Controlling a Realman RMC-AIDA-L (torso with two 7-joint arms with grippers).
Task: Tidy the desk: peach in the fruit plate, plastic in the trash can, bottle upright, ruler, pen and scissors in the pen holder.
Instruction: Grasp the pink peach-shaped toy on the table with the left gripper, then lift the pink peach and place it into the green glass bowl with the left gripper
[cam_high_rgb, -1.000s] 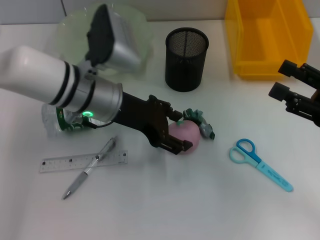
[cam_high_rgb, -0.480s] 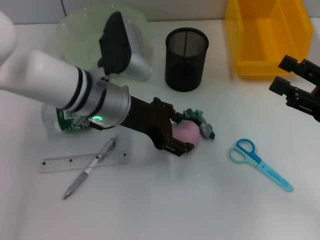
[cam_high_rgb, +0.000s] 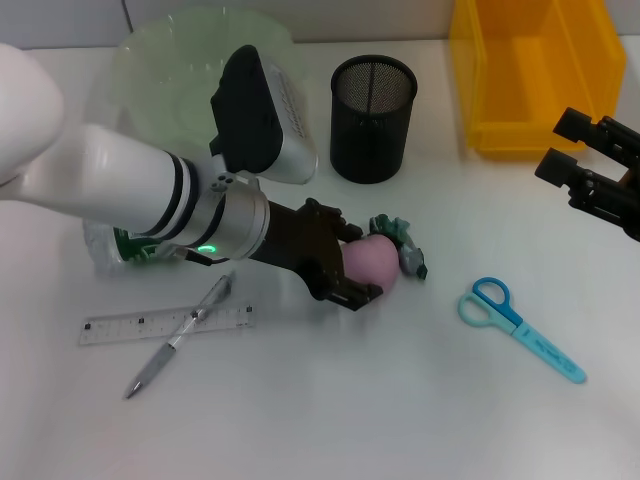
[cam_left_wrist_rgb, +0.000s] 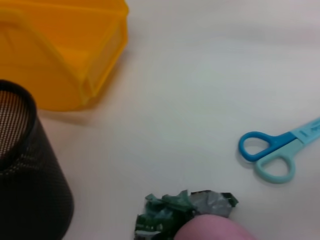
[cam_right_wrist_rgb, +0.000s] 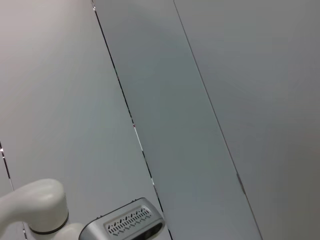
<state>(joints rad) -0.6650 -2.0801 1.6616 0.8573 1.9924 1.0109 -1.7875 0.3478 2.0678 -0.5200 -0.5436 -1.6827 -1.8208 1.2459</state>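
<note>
My left gripper (cam_high_rgb: 358, 260) is part open around the pink peach (cam_high_rgb: 370, 262) at the table's middle, one finger on each side; the peach (cam_left_wrist_rgb: 215, 229) also shows in the left wrist view. Crumpled green plastic (cam_high_rgb: 402, 245) touches the peach's right side, and that plastic (cam_left_wrist_rgb: 175, 214) lies close in the left wrist view. Blue scissors (cam_high_rgb: 522, 328) lie to the right. The ruler (cam_high_rgb: 120, 327) and the pen (cam_high_rgb: 180, 338) across it lie front left. The bottle (cam_high_rgb: 118, 246) lies on its side, mostly hidden under my left arm. My right gripper (cam_high_rgb: 575, 150) hangs open at the right edge.
The pale green fruit plate (cam_high_rgb: 150, 70) stands at the back left, partly behind my arm. The black mesh pen holder (cam_high_rgb: 372, 118) is at the back centre, and the yellow bin (cam_high_rgb: 535, 75) at the back right. The right wrist view shows wall panels and, at the bottom, part of an arm.
The left arm has swung further in over the plate side, and the peach between its fingers is still on the table in about the same place. The right gripper has barely moved.
</note>
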